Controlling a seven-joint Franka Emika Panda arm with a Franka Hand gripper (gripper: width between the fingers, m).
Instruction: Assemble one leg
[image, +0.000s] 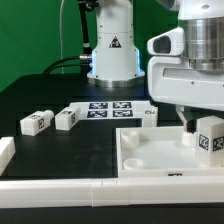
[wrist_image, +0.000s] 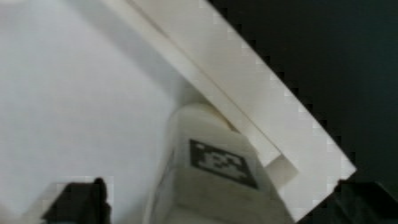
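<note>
My gripper (image: 206, 131) is over the right corner of the large white tray-like panel (image: 150, 158). One white tagged leg (image: 211, 136) stands upright between its fingers at that corner. In the wrist view the leg (wrist_image: 222, 165) lies between the two dark fingertips (wrist_image: 75, 203), with a gap on each side, so the gripper (wrist_image: 217, 206) is open around it. The panel's floor (wrist_image: 80, 100) and raised rim (wrist_image: 249, 85) fill much of that view. The leg's foot and the socket under it are hidden.
Three more tagged legs lie on the black table: two at the exterior view's left (image: 36, 122) (image: 66, 118) and one behind the panel (image: 150, 118). The marker board (image: 105, 108) lies before the arm's base. A white bar (image: 60, 185) runs along the front edge.
</note>
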